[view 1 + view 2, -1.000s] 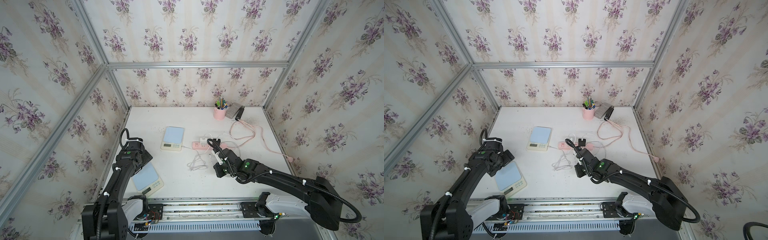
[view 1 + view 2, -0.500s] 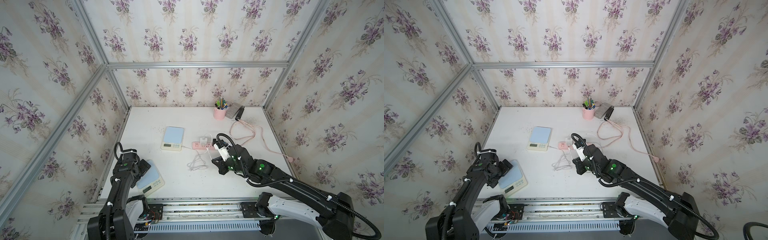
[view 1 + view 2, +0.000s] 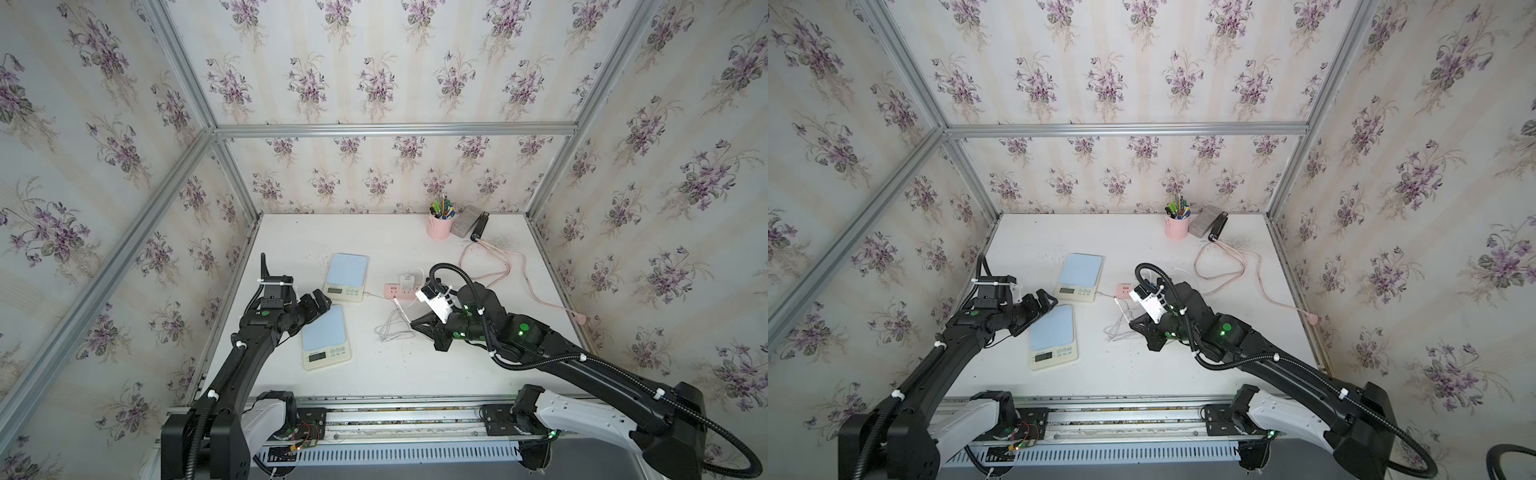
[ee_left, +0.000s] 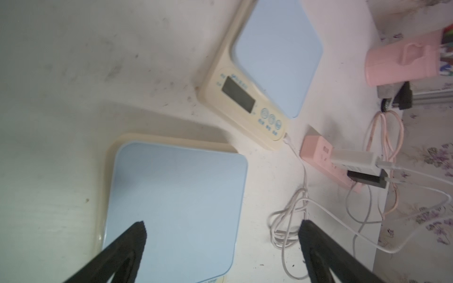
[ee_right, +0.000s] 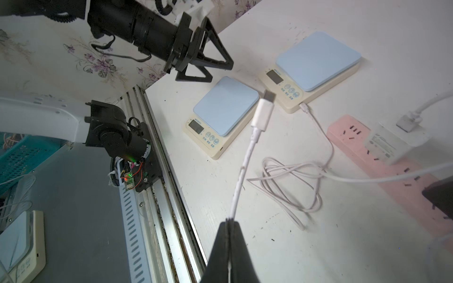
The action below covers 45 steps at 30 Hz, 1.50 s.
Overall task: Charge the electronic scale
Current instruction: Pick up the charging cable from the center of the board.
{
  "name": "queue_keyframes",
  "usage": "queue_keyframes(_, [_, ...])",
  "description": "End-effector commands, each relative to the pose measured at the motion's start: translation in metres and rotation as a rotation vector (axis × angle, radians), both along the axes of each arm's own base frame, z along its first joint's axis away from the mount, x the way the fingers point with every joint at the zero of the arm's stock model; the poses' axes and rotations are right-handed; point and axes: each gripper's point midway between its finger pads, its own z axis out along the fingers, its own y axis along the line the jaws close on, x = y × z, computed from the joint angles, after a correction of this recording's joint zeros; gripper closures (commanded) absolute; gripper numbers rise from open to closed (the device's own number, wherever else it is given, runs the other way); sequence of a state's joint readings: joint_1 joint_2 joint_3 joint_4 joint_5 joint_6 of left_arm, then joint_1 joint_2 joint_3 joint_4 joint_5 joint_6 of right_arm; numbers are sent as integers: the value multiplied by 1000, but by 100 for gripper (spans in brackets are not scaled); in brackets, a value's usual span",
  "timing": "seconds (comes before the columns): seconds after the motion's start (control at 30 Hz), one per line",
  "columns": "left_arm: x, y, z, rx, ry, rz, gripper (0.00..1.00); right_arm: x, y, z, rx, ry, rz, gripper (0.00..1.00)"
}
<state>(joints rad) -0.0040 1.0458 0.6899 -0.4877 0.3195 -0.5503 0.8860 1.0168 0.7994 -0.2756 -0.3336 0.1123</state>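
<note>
In both top views: two scales on the table [image 3: 415, 374]. The near scale [image 3: 325, 336] has no lead; the far scale [image 3: 347, 276] is already wired towards the single strip [image 3: 392, 291].

Left wrist: your left jaws stand spread over the near scale [image 4: 171, 196].

Right wrist: your right jaws, pressed together, pinch one cable [image 5: 241, 171] of two, well behind its plug [image 5: 262, 115]. With the grip so far back, expect the plug to droop or twist on insertion, and the unheld near scale to slide when you push.
</note>
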Motion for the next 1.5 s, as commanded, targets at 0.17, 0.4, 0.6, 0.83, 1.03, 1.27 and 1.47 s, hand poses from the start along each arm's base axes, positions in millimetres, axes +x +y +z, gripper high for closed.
queue_keyframes(0.17, [-17,-87,99,-63,-273,-460,12,13,15,9,-16,-100,50,100])
queue_keyframes(0.4, [-32,-124,113,-228,-138,-354,44,39,10,-12,-156,-155,-39,100])
queue_keyframes(0.6, [-32,-154,123,-281,-119,-340,51,34,18,-17,-177,-168,-11,100])
queue_keyframes(0.83, [-17,-175,118,-367,-85,-334,56,25,27,-13,-161,-178,20,100])
queue_keyframes(1.03, [-9,-189,112,-388,-52,-362,62,24,31,-9,-147,-180,29,100])
queue_keyframes(1.27, [-8,-192,106,-383,-41,-370,75,23,35,-9,-139,-169,39,100])
queue_keyframes(1.47, [-10,-191,105,-368,-55,-386,98,22,36,-8,-126,-156,39,100])
